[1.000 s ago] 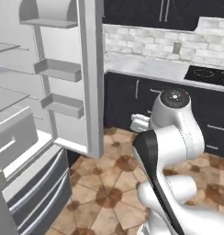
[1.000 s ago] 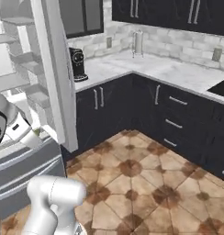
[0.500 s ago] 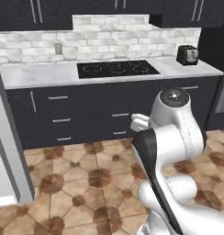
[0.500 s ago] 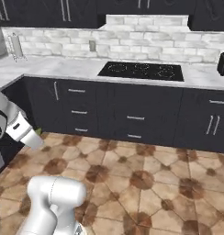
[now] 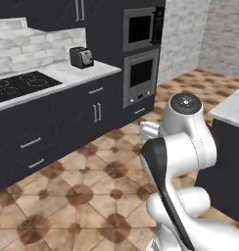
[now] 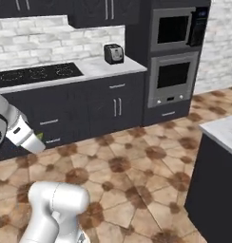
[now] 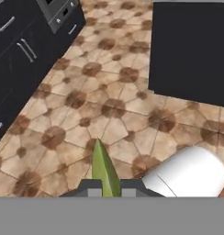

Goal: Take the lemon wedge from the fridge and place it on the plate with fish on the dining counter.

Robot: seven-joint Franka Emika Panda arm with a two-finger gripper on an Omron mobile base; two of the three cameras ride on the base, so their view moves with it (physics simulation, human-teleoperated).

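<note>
1. My hand (image 7: 104, 192) is clamped narrow on the lemon wedge (image 7: 103, 170); in the hand view the yellow-green sliver stands up between the two dark fingertips (image 7: 88, 189), pointing away over the tiled floor (image 7: 109, 92).
2. In the right base view I can make out a speck of green (image 6: 39, 136) at the end of the white forearm, at the left edge, in front of the dark lower cabinets (image 6: 89, 114).
3. The dining desk (image 6: 222, 130) shows as a white marble corner on a dark base at the right of the right base view, well apart from the wedge; its dark side (image 7: 189, 50) also fills the upper right of the hand view.
4. Across the floor I see a black cooktop (image 6: 37, 73), a toaster (image 6: 113, 53) on the pale worktop, and a stacked microwave and wall oven (image 6: 172, 57).
5. I can read no brand, label or writing on any appliance; the oven panel is too blurred to tell.
</note>
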